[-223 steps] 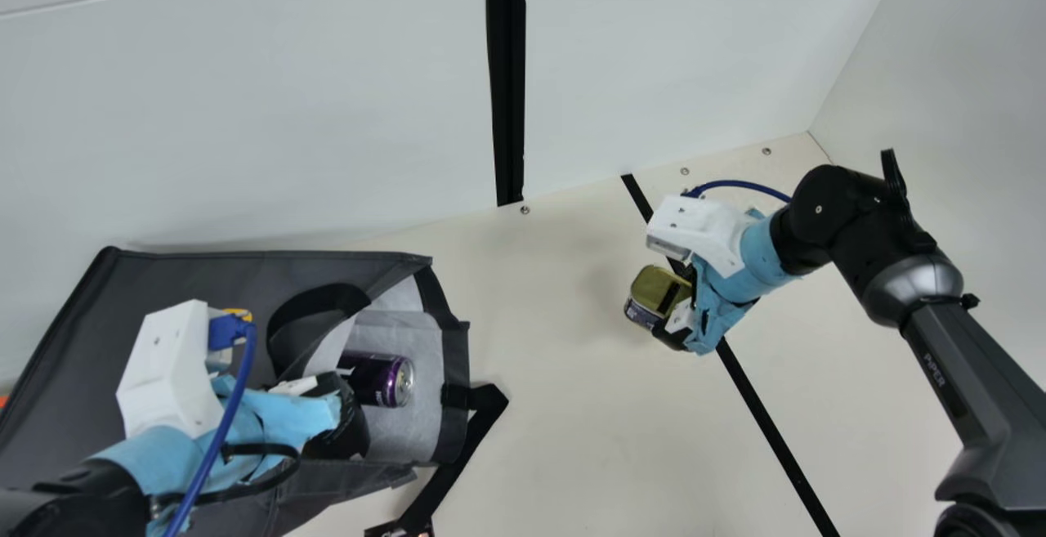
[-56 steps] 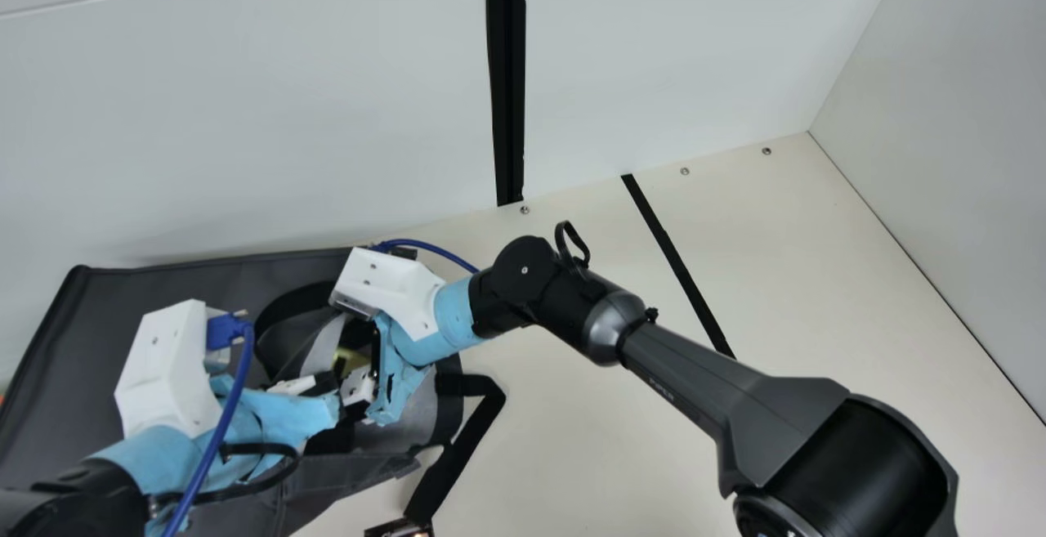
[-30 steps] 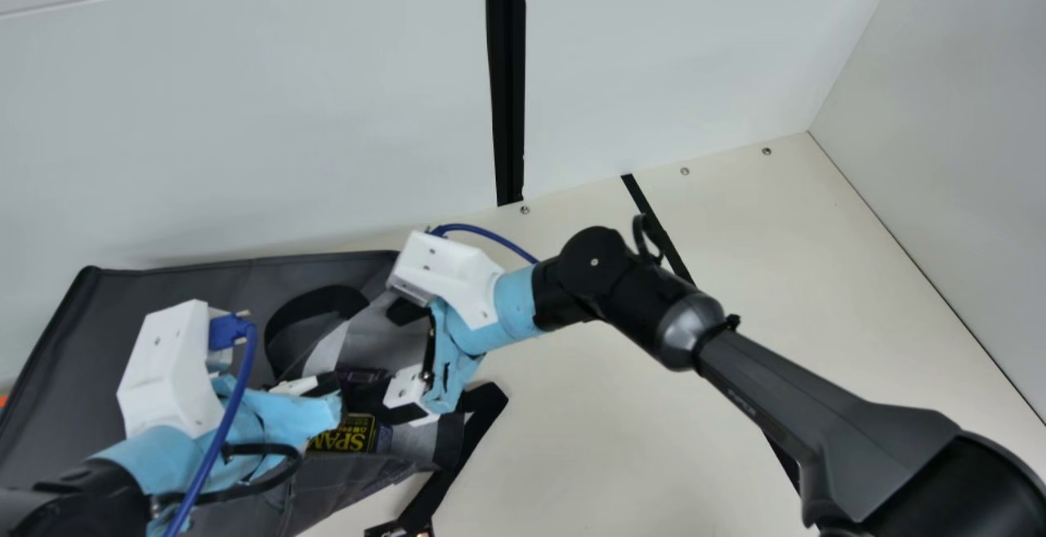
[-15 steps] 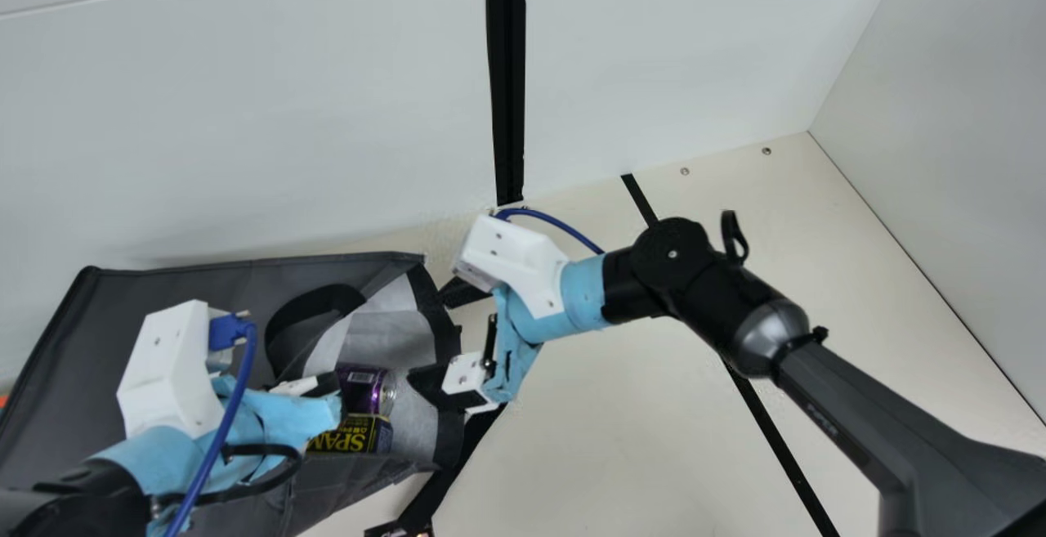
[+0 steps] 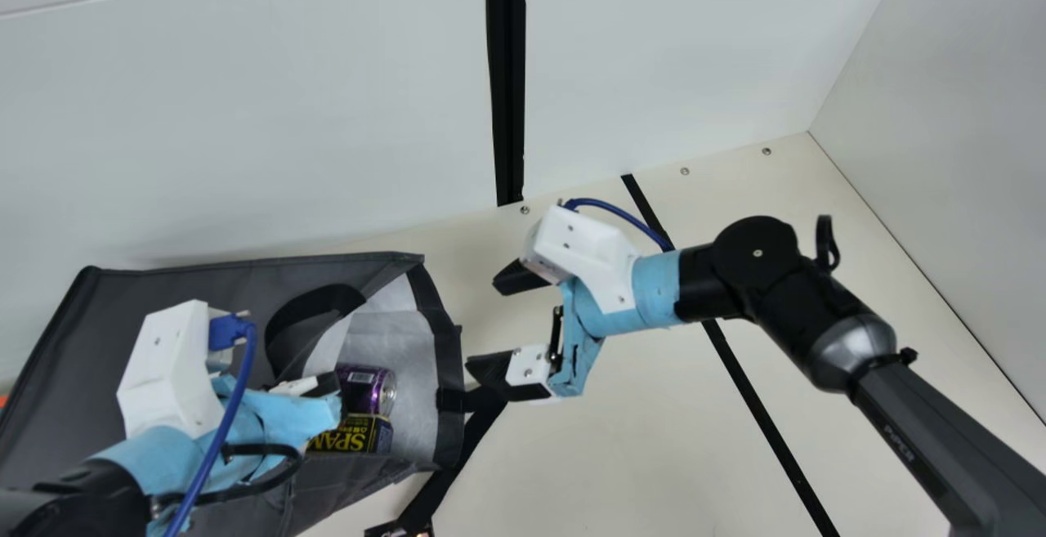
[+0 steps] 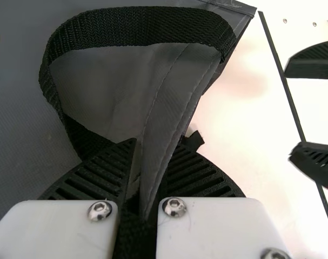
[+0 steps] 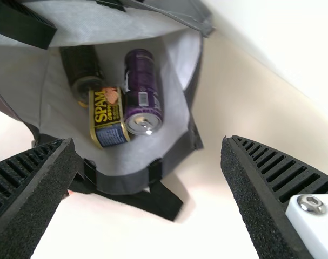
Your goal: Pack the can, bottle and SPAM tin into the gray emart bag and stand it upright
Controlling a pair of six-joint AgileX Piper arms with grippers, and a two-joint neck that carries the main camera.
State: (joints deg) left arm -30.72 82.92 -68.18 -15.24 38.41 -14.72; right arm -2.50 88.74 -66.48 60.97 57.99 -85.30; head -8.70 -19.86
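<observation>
SPAM tin is seen, main view, at eight o'clock from wide-spread right gripper, bag pinched by left gripper.

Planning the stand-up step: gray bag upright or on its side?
On its side: the gray bag lies along the table, mouth facing the right gripper.

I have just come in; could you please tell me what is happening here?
The robot is packing a gray bag, which lies on its side. The left gripper pinches its fabric near the mouth. The can, SPAM tin and bottle are inside. The right gripper is open and empty, just outside the mouth.
</observation>
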